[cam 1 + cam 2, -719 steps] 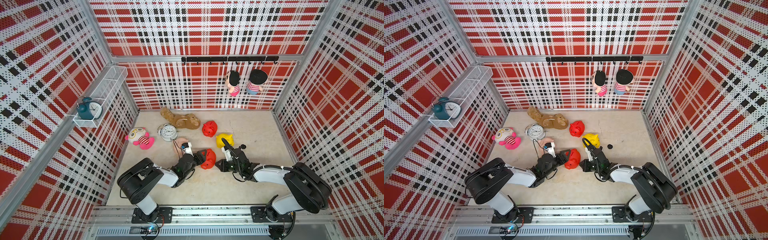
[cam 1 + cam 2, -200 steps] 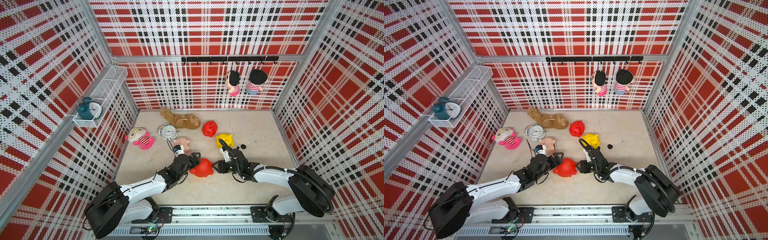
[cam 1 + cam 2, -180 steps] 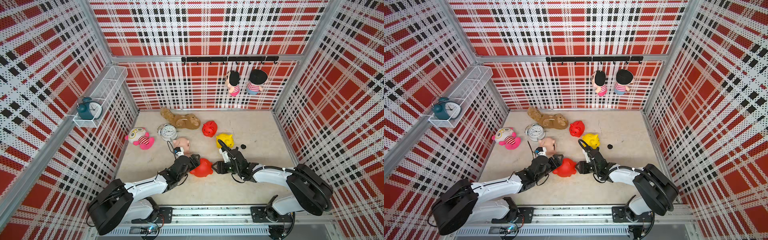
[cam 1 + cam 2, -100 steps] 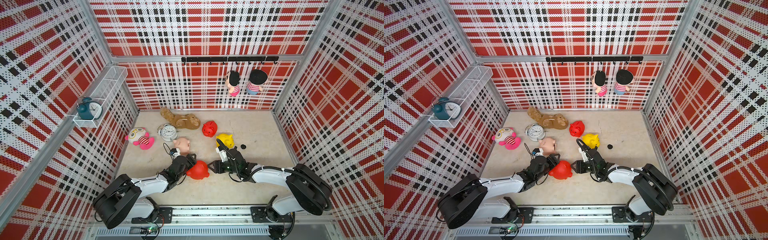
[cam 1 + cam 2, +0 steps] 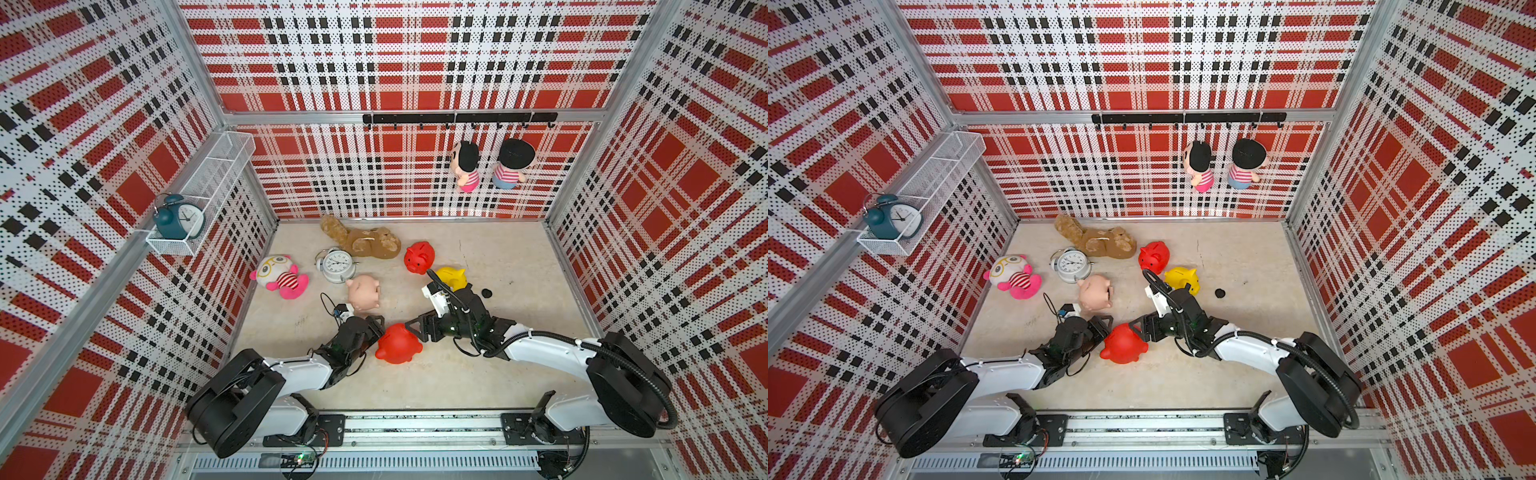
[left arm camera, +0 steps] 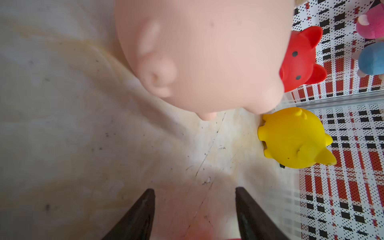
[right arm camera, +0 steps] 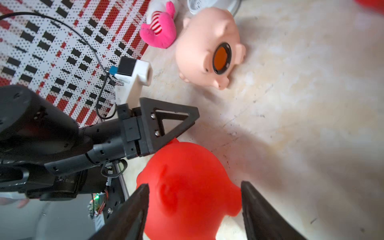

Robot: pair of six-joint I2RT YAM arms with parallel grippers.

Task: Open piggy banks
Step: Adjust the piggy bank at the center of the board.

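Counting four piggy banks [image 5: 398,344] [image 5: 363,292] [image 5: 419,257] [image 5: 453,276], two clocks [image 5: 178,216] [image 5: 337,266]

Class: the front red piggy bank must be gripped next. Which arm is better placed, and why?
Probably the right: the right gripper straddles the front red piggy bank, while the left gripper sits beside it with nothing between its jaws.

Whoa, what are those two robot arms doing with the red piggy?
Both arms are at the red piggy bank on the table. The right gripper has its fingers open on either side of it; the left gripper touches its other side. The pink piggy bank lies tipped over, its belly hole looking open, and a loose black plug sits near the yellow piggy bank.
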